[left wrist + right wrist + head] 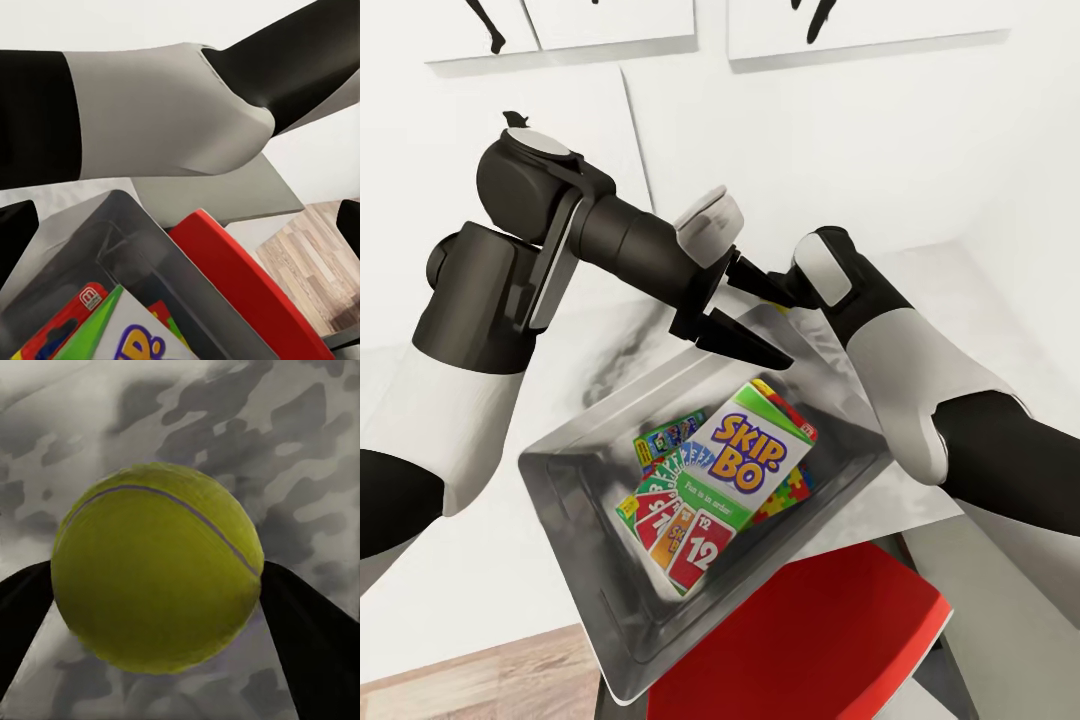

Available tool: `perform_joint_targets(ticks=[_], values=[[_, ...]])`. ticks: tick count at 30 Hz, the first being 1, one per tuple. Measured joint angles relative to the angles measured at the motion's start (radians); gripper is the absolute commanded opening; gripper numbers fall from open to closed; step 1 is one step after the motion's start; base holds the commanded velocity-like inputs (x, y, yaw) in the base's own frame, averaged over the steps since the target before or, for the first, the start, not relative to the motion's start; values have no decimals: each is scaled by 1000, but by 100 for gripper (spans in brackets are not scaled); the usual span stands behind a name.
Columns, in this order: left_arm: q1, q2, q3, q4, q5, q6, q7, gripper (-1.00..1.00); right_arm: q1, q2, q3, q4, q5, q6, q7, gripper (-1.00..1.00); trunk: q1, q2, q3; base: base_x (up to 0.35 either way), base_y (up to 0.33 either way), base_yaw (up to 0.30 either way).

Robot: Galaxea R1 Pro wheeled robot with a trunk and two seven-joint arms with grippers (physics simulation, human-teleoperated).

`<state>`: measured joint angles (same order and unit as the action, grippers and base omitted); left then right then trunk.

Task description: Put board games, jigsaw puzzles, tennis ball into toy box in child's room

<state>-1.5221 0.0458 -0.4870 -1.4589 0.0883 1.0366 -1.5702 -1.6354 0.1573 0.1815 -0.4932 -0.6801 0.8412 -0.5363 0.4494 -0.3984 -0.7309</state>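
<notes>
In the right wrist view my right gripper is shut on the yellow-green tennis ball, held above the mottled grey table. In the head view the light-grey toy box lies below both arms. It holds the Skip-Bo board game, a green-edged board game and a jigsaw puzzle. My left gripper hangs open and empty over the box's far rim, crossing in front of my right wrist. The bed is out of view.
A red chair stands against the near side of the toy box, also seen as the red chair. Wooden floor lies beyond it. White walls with framed pictures rise behind the table.
</notes>
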Motion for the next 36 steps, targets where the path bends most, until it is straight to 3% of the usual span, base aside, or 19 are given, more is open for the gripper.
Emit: perform_joint_targets(ticks=[22,36], values=[[0,5,1,1,-4,0,0,100,0,-1,-1,0,2,-1,1,-100,0,0,0,0,0,0],[0,41,6,3,-5,0,0,100,-2,-14,-6,-17,-9,9,6,-100,0,0,17,-19,0,0]])
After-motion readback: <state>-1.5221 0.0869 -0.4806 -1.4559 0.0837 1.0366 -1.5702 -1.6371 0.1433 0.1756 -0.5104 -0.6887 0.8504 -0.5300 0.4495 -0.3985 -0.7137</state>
